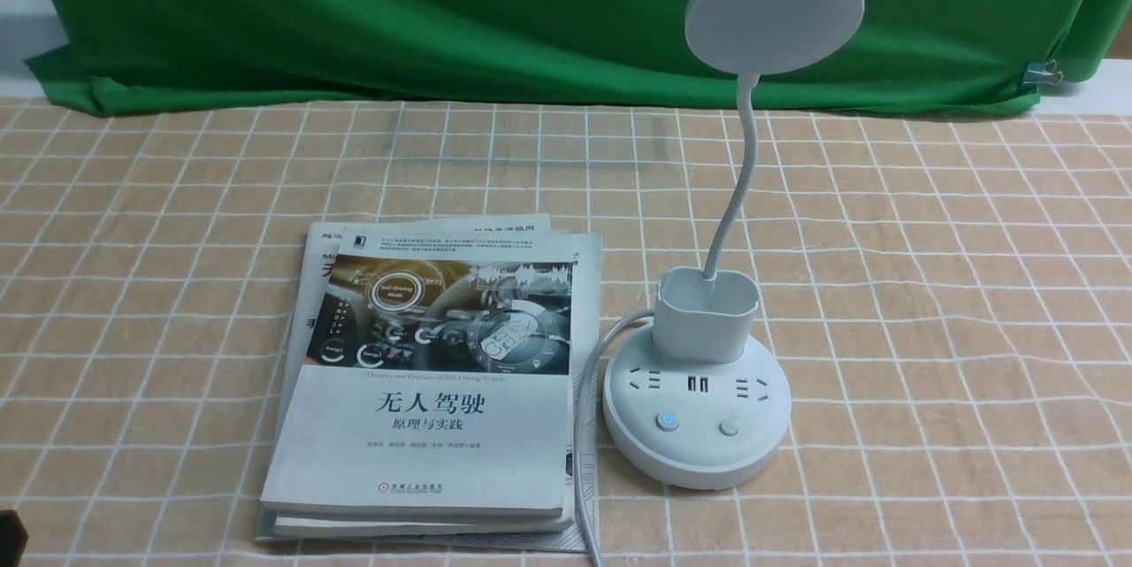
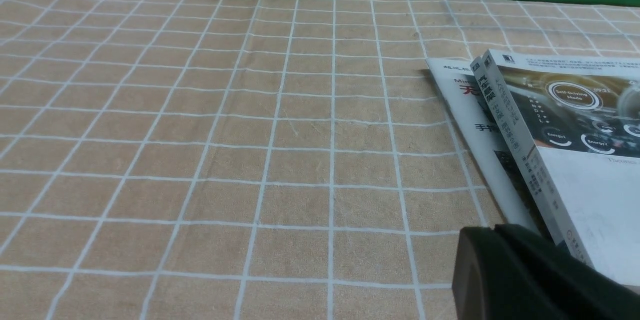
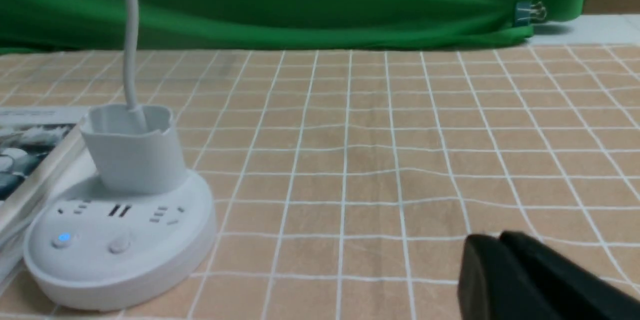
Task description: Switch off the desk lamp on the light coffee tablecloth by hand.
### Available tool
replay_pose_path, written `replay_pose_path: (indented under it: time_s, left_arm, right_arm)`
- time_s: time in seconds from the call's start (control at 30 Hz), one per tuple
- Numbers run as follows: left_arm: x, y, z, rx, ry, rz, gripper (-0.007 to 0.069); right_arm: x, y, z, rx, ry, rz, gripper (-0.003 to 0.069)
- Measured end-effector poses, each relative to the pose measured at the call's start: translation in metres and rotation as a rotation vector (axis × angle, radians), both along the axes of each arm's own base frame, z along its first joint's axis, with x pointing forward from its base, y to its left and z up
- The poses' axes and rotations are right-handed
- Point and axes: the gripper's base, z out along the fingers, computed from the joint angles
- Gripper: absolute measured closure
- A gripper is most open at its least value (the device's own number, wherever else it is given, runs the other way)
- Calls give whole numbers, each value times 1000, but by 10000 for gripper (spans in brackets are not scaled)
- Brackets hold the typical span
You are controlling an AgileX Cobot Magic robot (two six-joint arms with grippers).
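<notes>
On the light coffee tablecloth, the desk lamp stands untouched; both arms' jaws are mostly cropped, state indiscernible.

On the cover of the top book, beside the desk lamp, the title "无人驾驶" is printed above the subtitle "原理与实践", "Self-Driving Mode" is read in a circle in the cover picture, and smaller lines are too small to be read.
</notes>
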Motion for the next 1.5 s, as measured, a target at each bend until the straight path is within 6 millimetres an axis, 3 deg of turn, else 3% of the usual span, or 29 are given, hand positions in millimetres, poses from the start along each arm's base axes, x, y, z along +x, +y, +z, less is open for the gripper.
replay_pose_path:
  time_s: [0.13, 1.5]
  left_arm:
    - [0, 0, 0, 0, -1, 0, 620]
    - [0, 0, 0, 0, -1, 0, 620]
  right_arm:
    - [1, 0, -7, 0, 0, 0, 628]
    - [1, 0, -3, -6, -44, 0, 528]
